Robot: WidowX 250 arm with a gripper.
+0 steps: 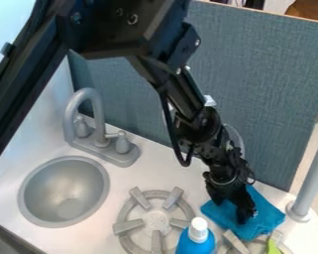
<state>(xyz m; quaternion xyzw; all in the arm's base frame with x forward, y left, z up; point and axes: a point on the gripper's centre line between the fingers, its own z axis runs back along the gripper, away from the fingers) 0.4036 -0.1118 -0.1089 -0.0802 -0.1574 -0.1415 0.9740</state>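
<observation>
- Black gripper point(240, 210) touches the rumpled blue cloth point(266, 213), near right; whether it grips, I cannot tell.
- Left of it: spoked round burner point(129, 226), smooth bottle point(195, 244).
- Left: rounded metallic sink point(42, 196).

Camera view, one: set above the surface point(178, 171), at moderately close range. Angle: downward, at a slant. Facing: across the surface to the blue-grey panel point(274, 74) behind it. Nearest the lens: upper part of the black arm point(121, 25), large, at upper left. Coverage: sink point(32, 191) and faucet point(88, 124), left; burner point(127, 226), lower centre; pincer point(245, 216) and blue cloth point(264, 218), lower right; grey post point(312, 173), right edge. Cropped by lower edge: blue bottle point(195, 244).
</observation>
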